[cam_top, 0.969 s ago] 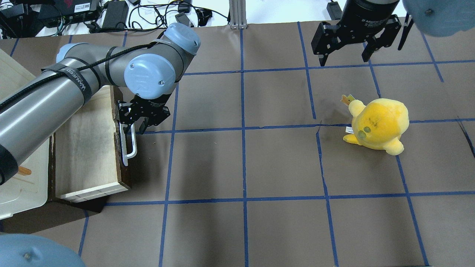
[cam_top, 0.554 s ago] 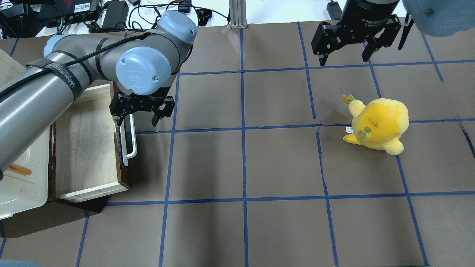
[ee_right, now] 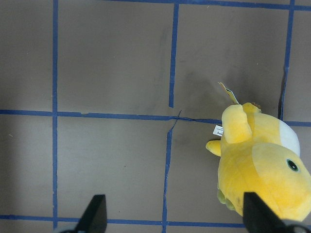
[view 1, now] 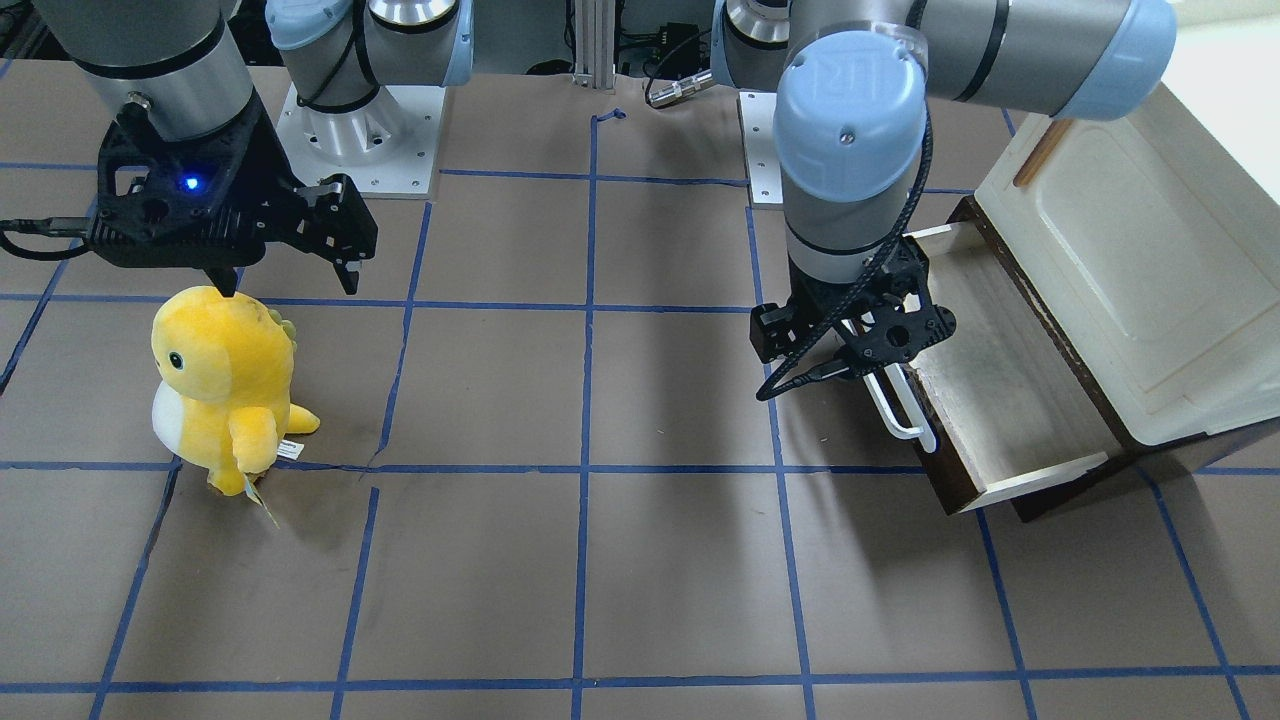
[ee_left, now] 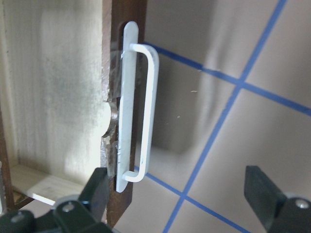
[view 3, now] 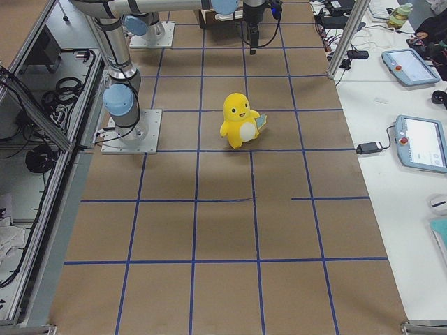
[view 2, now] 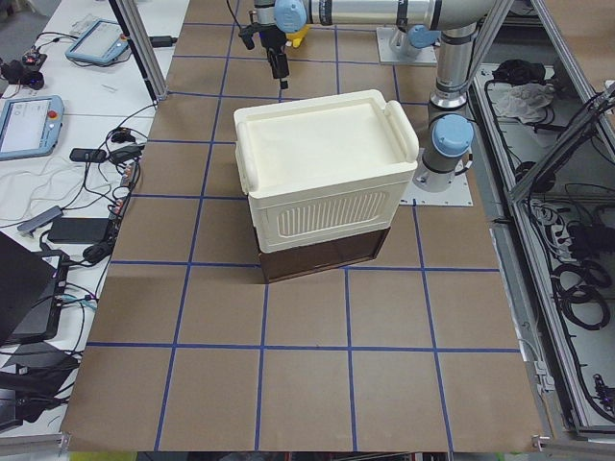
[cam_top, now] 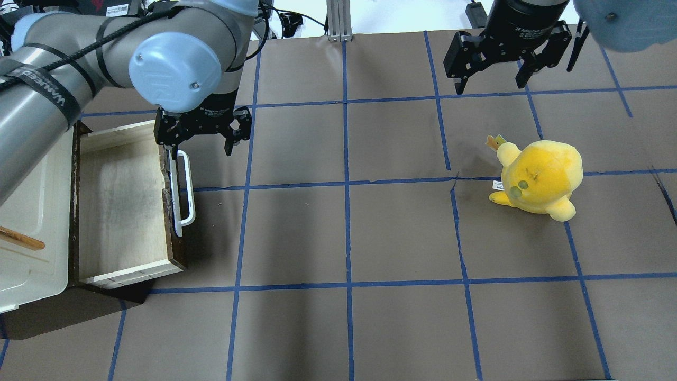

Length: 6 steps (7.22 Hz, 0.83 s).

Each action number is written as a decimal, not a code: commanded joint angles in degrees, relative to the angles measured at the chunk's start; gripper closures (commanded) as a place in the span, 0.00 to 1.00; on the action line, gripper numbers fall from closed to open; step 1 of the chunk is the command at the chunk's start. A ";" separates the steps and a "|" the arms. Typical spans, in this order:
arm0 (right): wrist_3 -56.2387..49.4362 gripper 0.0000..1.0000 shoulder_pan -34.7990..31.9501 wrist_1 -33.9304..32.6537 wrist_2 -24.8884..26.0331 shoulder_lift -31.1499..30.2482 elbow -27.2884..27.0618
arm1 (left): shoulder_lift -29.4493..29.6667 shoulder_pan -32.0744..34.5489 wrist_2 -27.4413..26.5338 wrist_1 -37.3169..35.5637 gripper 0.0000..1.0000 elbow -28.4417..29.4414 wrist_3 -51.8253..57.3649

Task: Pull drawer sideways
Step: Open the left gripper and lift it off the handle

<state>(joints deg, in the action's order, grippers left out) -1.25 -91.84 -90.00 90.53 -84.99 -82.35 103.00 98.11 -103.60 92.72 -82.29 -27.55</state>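
Hanging fingers-down, left gripper (cam_top: 197, 151) is spread wide and pinching nothing. Overhead view: it sits upper left, one finger at the top end of the drawer front, the other over bare table. Wrist view: white bar handle (ee_left: 141, 111) runs up the frame; its near end lies just inside the left-hand finger (ee_left: 95, 191) and is not clamped. I can't tell whether that finger touches the wood.

Drawer (cam_top: 121, 201) stands well out of the cream cabinet (cam_top: 31, 211) at the left edge of the overhead view. Its pale interior is exposed, and its dark front faces frame centre. Front-facing view has the same set at right: left gripper (view 1: 835, 345) above the handle (view 1: 905, 415), drawer (view 1: 1000, 400) below it.

Right gripper (cam_top: 492, 87) is also spread and holds nothing, up at the top right of the overhead view, clear of the surface. Yellow plush (cam_top: 539, 180) stands below it in frame, apart from the fingers. Right wrist view puts the plush (ee_right: 262, 165) at lower right.

Table (cam_top: 344, 238) is brown paper gridded with blue tape. There is a short tear (cam_top: 455, 185) in the paper just left of the plush.

Room: cables and power bricks (cam_top: 164, 21) lie along the top edge, with an aluminium post (cam_top: 338, 18) at top centre. Arm base plates (view 1: 355, 120) are bolted at the top of the front-facing view. Teach pendants (view 3: 419, 143) sit on the white bench at right in the right-side view.
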 commanded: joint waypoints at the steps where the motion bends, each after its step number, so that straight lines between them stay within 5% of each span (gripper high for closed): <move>1: 0.02 0.00 0.00 0.00 -0.01 0.00 0.00 | -2.70 -3.61 4.71 -2.63 0.00 0.64 11.86; 3: 0.02 0.00 0.00 0.00 -0.01 0.00 0.00 | -5.34 -5.81 12.06 -4.30 0.00 1.16 17.00; 6: 0.02 0.00 0.00 0.00 -0.01 0.00 0.00 | -8.68 -8.11 14.30 -4.21 0.00 -1.72 18.85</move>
<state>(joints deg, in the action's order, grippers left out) -1.23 -91.84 -90.00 90.55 -84.99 -82.35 95.59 90.60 -90.25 88.74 -82.59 -9.35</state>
